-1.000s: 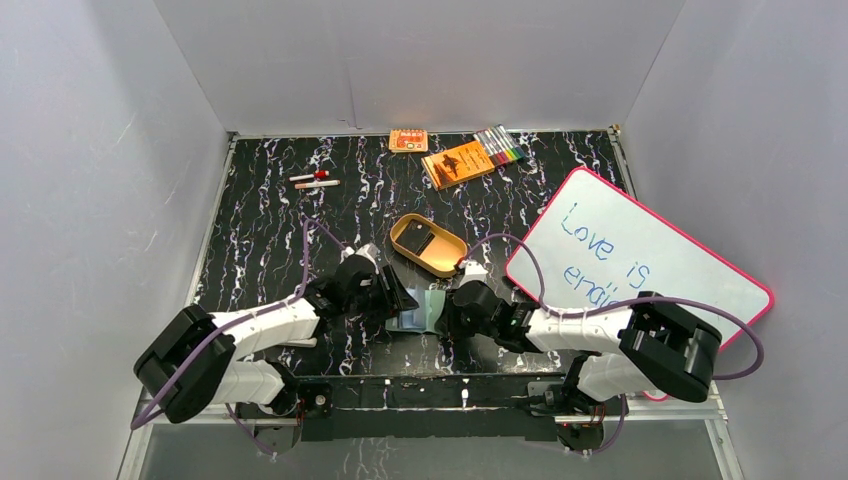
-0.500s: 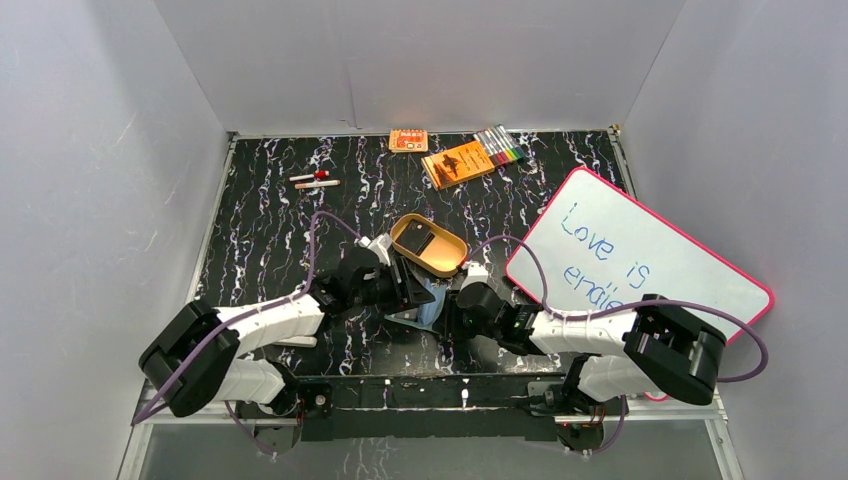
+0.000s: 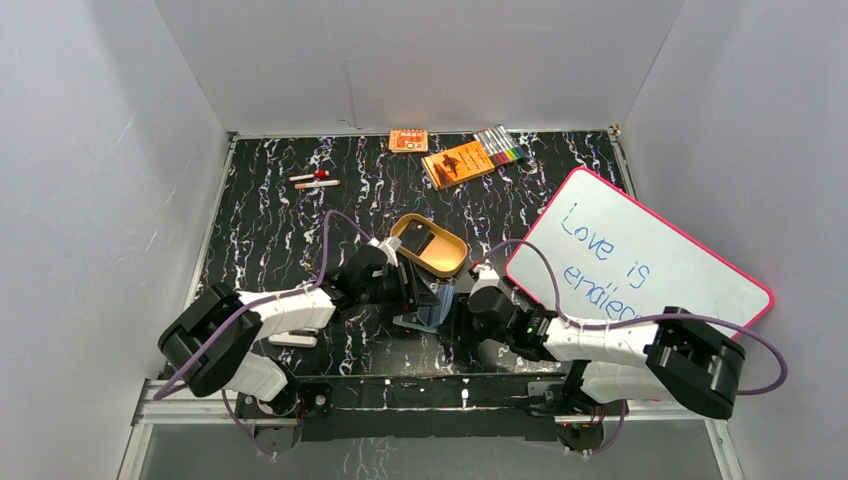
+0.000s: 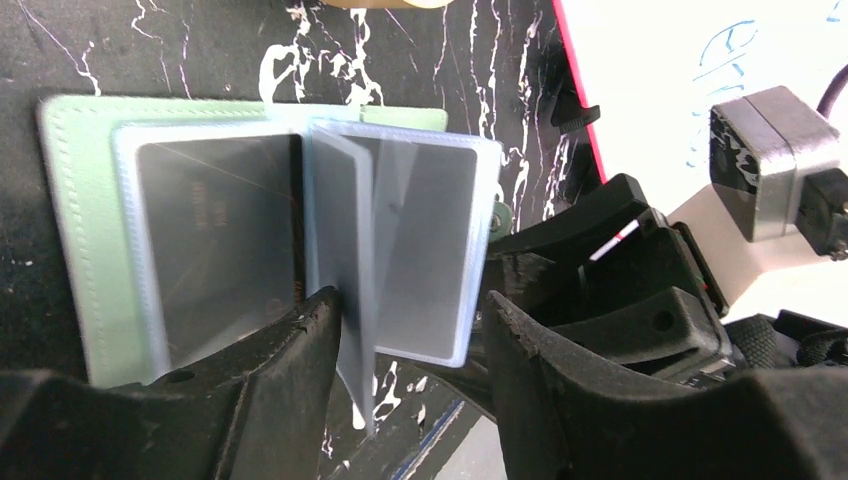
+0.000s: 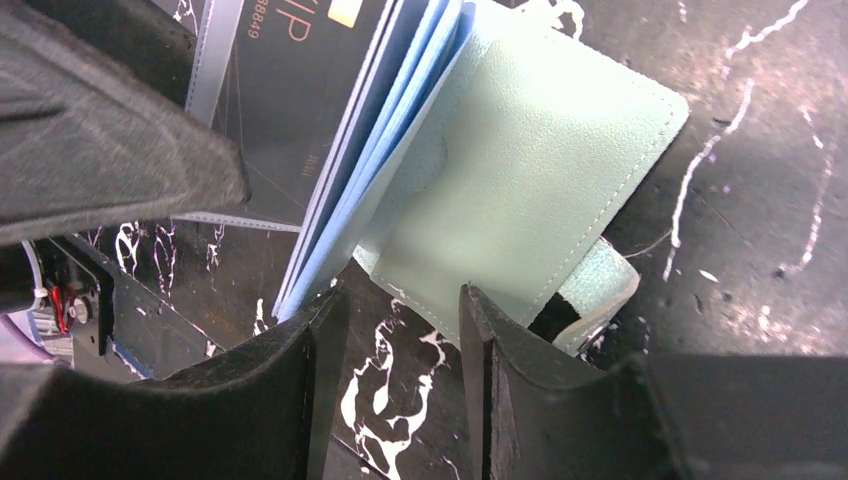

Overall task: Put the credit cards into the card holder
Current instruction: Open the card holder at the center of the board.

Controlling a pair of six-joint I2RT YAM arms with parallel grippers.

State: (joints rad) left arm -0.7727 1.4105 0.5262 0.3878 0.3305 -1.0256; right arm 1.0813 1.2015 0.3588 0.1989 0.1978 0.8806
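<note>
- The card holder (image 3: 432, 305) sits on the black marbled table (image 3: 260, 240), near its front edge, between the two grippers and just in front of the tan oval tray (image 3: 445, 262).
- In the left wrist view the card holder (image 4: 75, 220) is open. Its sage-green cover lies flat on the table and the clear blue-grey sleeves (image 4: 425, 240) fan up from the spine.
- One credit card (image 4: 220, 230), dark grey, sits inside the sleeve against the cover. The right wrist view shows the same card (image 5: 290, 100) with pale lettering on its face.
- The left gripper (image 4: 415, 310) is released. Its jaws stand apart and straddle the loose sleeves, with one upright leaf just beside the left finger (image 4: 300, 345). Neither finger clamps it.
- The right gripper (image 5: 400, 300) is also released. Bare table shows in the gap between its jaws, and the lower edge of the green cover (image 5: 530, 180) lies just past the fingertips.
- The snap tab (image 5: 595, 290) sticks out from under the cover's corner, near the right finger (image 5: 500, 350).
- A dark flat rectangle (image 3: 420, 240) lies in the tray. It is too small to tell whether it is a card.
- A whiteboard (image 3: 640, 255) with a pink border lies to the right. An orange booklet (image 3: 458, 163) and markers (image 3: 500, 146) lie at the far edge.
</note>
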